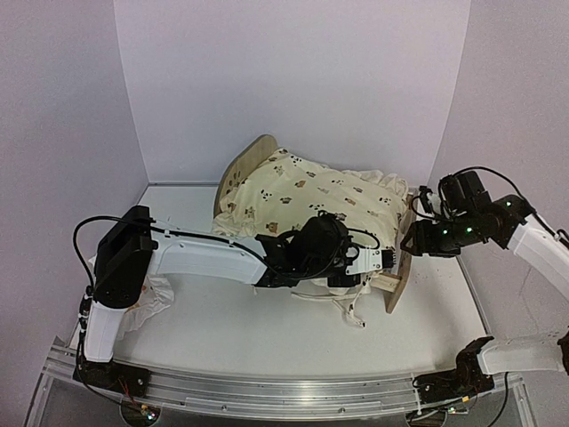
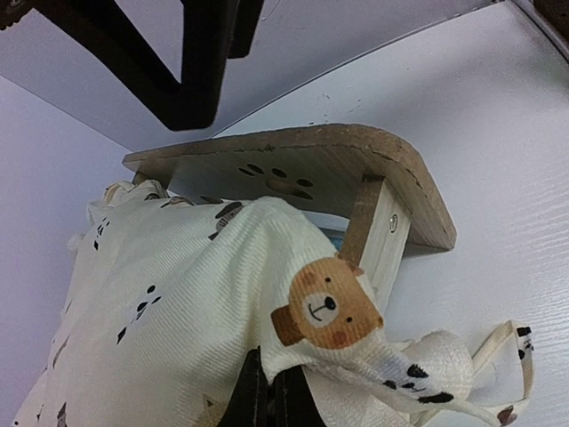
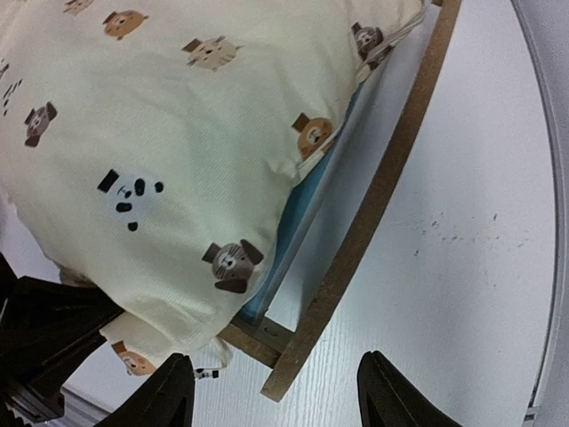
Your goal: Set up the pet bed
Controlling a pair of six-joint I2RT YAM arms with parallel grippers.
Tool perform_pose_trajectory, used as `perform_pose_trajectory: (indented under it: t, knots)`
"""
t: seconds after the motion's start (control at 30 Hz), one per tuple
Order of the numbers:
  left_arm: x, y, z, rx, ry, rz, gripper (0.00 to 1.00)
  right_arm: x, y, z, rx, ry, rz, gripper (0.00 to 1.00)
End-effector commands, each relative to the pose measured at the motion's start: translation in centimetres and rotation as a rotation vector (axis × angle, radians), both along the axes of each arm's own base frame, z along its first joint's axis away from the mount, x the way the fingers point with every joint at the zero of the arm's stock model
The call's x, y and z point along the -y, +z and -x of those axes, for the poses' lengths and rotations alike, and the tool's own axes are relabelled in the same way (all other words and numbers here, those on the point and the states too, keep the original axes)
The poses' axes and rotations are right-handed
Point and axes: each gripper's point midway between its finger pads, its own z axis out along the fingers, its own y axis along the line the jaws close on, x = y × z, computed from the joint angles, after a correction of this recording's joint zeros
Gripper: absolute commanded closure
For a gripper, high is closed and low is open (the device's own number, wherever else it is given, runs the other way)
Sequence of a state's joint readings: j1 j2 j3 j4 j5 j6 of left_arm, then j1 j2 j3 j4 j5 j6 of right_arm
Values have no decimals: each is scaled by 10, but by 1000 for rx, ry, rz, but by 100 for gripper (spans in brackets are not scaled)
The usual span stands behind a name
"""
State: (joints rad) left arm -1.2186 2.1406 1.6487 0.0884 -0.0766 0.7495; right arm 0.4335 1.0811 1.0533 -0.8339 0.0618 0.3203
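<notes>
The pet bed [image 1: 252,158] stands at the back middle of the table, its low footboard [image 1: 400,286] toward the right. A cream animal-print cushion [image 1: 307,197] lies over it and hides most of the frame. My left gripper [image 1: 373,260] is at the cushion's near corner by the footboard [image 2: 293,173]. In the left wrist view this gripper [image 2: 269,391] is shut on a fold of cushion [image 2: 178,294] fabric. My right gripper [image 3: 280,400] hangs open just above the footboard's end [image 3: 373,213], with nothing between its fingers [image 3: 169,396]. The blue base [image 3: 311,205] shows under the cushion [image 3: 178,133].
A cushion tie [image 2: 511,351] trails on the table beside the footboard, and more ties [image 1: 348,313] lie in front of the bed. A clear plastic bag lies at the left, partly behind my left arm. White walls close the back and sides.
</notes>
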Motion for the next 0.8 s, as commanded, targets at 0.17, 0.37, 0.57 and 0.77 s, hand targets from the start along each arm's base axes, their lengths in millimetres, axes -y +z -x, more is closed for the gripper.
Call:
perform_pose_trajectory:
  t: [0.17, 0.37, 0.57, 0.77]
  knots:
    - [8, 112, -14, 29, 76, 299, 100, -65, 1, 23, -4, 286, -316, 42]
    - [-1, 141, -16, 8, 75, 353, 100, -72, -2, 11, 139, 341, -335, 46]
    - [-8, 162, -19, 10, 94, 400, 100, -76, -18, 5, 195, 396, -278, 52]
    - [-15, 187, -25, 6, 117, 456, 100, -80, -32, 4, 214, 438, -211, 52]
